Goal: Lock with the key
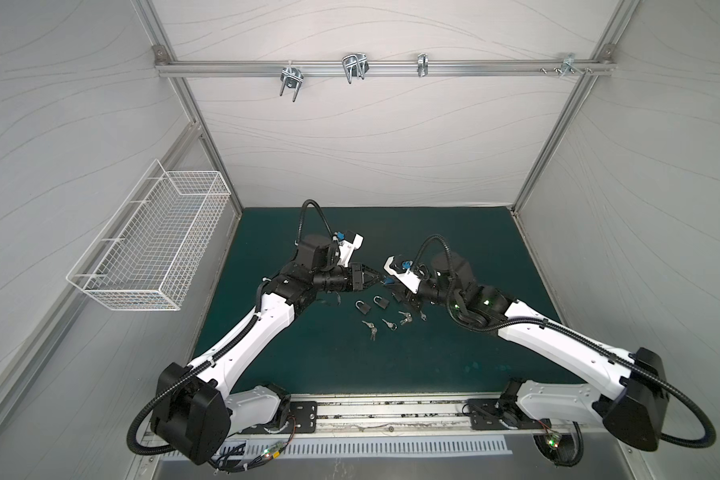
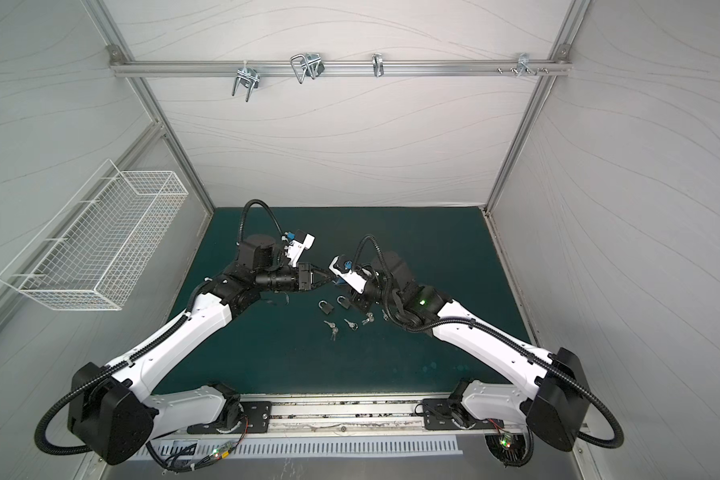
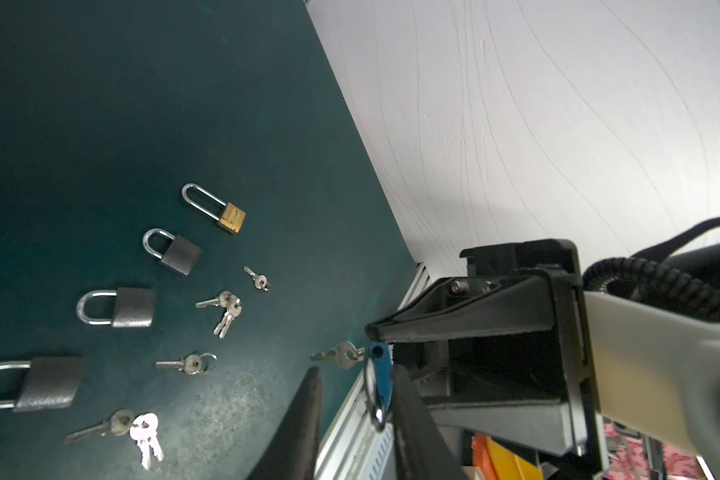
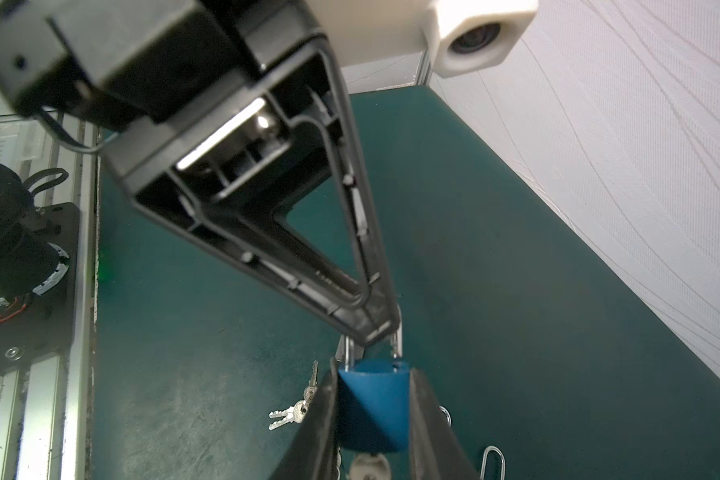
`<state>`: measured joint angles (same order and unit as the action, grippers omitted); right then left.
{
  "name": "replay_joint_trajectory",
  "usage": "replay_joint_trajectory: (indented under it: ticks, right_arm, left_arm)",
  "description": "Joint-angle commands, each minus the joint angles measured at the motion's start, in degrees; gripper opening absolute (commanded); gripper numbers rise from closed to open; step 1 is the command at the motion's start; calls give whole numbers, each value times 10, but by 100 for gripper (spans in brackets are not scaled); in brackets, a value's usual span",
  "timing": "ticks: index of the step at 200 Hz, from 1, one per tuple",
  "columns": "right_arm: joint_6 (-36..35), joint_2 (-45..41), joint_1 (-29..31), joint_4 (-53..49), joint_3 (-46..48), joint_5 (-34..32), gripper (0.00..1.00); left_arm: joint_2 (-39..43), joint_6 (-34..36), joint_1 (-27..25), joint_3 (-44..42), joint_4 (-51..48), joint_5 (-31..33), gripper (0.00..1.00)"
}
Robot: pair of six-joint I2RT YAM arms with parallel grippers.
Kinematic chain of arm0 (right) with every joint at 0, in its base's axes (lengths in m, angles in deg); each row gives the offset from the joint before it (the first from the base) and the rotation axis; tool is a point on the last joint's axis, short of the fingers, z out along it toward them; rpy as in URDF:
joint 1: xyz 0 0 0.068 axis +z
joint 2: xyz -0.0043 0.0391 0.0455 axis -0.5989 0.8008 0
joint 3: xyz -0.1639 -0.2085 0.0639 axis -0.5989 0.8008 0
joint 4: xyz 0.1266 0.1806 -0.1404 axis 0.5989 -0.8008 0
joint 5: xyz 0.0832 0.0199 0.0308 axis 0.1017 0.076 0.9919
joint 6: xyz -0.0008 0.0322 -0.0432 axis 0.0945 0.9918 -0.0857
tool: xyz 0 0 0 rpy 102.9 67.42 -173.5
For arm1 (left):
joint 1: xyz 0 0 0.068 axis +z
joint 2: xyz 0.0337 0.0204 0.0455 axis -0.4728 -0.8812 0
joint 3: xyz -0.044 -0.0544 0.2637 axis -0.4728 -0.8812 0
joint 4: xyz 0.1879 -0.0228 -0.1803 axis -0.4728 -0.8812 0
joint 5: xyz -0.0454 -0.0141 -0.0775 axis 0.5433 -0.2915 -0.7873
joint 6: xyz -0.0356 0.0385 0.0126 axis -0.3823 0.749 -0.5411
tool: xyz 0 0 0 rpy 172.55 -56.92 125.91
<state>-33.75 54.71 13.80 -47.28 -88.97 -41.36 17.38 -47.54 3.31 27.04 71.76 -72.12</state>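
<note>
Right gripper (image 4: 373, 370), blue padlock (image 4: 375, 409) clamped between jaws

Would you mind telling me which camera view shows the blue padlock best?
The right wrist view: the blue padlock sits close and face-on, clamped in the right gripper. The left wrist view shows it only edge-on; in both top views it is a small blue speck.

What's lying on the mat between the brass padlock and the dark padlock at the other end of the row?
A dark padlock and another dark padlock, in the left wrist view.
</note>
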Motion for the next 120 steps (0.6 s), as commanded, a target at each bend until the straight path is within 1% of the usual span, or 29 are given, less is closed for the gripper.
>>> replay_joint_trajectory:
  ticks: [1, 11, 18, 46, 59, 65, 70, 75, 90, 92, 97, 102, 112, 120]
  right_arm:
    - [-19, -12, 0, 7, -6, -8, 0]
    - [-18, -12, 0, 8, -7, -10, 0]
    - [-19, -12, 0, 8, -7, -12, 0]
    - [-21, -15, 0, 6, -9, -11, 0]
    - [-21, -22, 0, 6, -8, -10, 0]
    - [-19, -26, 0, 7, -8, -10, 3]
    - [-18, -32, 0, 10, -7, -10, 6]
    - [-16, -37, 0, 13, -6, -10, 13]
    - [-11, -55, 0, 20, -1, -8, 40]
    - [-10, -58, 0, 21, 0, -7, 42]
    - [-9, -65, 1, 25, 3, -6, 53]
    - [-8, -74, 0, 29, 8, -6, 60]
    - [-5, -90, 0, 39, 18, -6, 69]
    - [-1, -102, -1, 45, 26, -9, 73]
  left_arm:
    - [-8, 0, -3, 28, 27, -2, 23]
    - [-9, 0, -6, 30, 27, -3, 22]
    - [-9, 1, -7, 31, 26, -4, 19]
    - [-11, 2, -7, 35, 25, 0, 0]
    - [-7, 3, -8, 38, 24, 8, 0]
    - [-3, 3, -8, 39, 25, 13, 0]
    - [0, 3, -7, 40, 24, 17, 0]
    - [4, 3, -8, 41, 25, 19, 0]
    - [18, 5, -7, 42, 37, 22, 0]
    - [19, 5, -7, 42, 37, 23, 0]
    - [25, 8, -8, 43, 39, 26, 0]
    - [30, 11, -8, 44, 42, 29, 0]
    - [39, 15, -7, 46, 47, 33, 0]
    - [45, 18, -7, 48, 52, 33, 0]
